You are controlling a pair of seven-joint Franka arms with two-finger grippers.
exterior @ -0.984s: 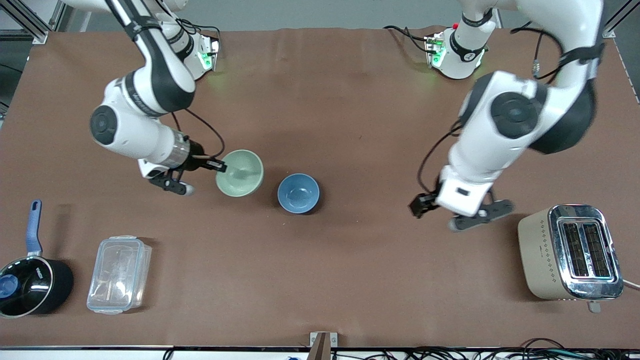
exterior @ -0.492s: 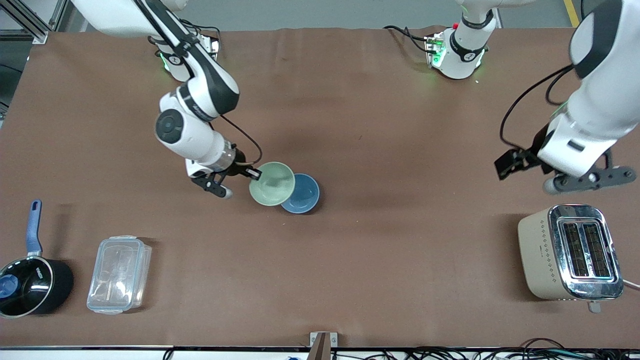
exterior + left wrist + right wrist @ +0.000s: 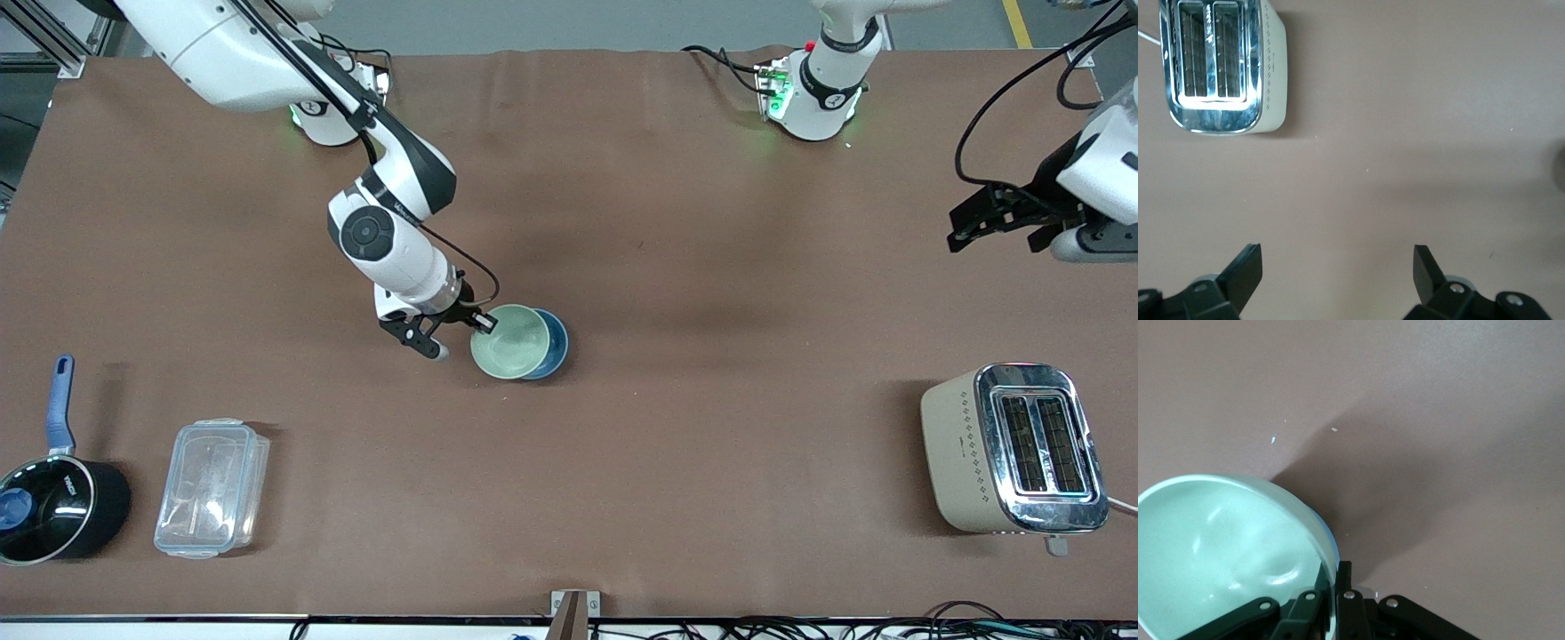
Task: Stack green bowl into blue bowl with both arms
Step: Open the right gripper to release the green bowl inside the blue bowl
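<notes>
My right gripper is shut on the rim of the pale green bowl and holds it over the blue bowl, which stands mid-table and shows only as a crescent. In the right wrist view the green bowl fills the lower corner, its rim pinched at my right gripper, with a thin edge of the blue bowl beside it. My left gripper is open and empty, raised over the left arm's end of the table. It also shows in the left wrist view, over bare table.
A beige toaster stands near the front at the left arm's end, also in the left wrist view. A clear plastic container and a black saucepan with a blue handle stand near the front at the right arm's end.
My right gripper has carried the green bowl sideways until it covers most of the blue bowl. My left arm has drawn back and up toward its end of the table.
</notes>
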